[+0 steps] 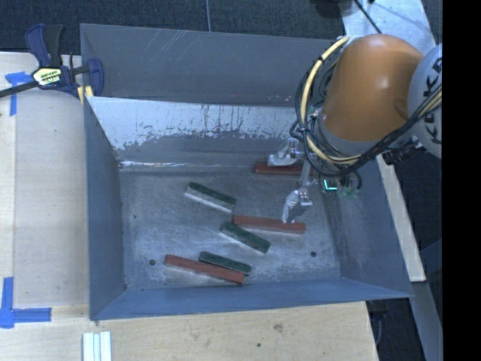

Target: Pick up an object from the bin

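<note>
Two red bars lie by the hand (293, 179), which is spread wide and holds nothing. The back red bar (269, 169) sits just beside one finger (285, 155). The front red bar (263, 223) lies under the other fingertip, with a green bar (246, 237) just past it.

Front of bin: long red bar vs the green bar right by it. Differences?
Colour: the red bar is red-brown, the green bar dark green. Length: the red bar is clearly longer than the green bar. Place: the red bar lies nearer the front wall of the bin, the green bar just behind it. Shared: both slim flat bars, lying nearly parallel.
</note>
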Robot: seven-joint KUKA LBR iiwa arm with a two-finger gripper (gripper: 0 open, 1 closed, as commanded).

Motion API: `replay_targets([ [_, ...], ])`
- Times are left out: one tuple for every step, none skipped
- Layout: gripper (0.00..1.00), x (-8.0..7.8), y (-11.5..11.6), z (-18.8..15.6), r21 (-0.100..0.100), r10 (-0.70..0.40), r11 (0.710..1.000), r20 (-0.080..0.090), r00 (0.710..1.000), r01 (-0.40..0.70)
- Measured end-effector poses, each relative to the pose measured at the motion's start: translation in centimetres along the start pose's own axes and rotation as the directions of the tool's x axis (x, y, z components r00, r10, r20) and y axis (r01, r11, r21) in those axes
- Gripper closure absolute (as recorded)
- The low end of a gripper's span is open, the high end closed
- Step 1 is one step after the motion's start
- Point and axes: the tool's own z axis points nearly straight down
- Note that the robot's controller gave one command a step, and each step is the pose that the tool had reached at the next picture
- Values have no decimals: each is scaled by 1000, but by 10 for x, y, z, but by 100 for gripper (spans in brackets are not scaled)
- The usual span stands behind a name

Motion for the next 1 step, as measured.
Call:
replay_targets([
  [0, -2, 0, -4, 0, 0, 1000, 8, 1000, 0],
])
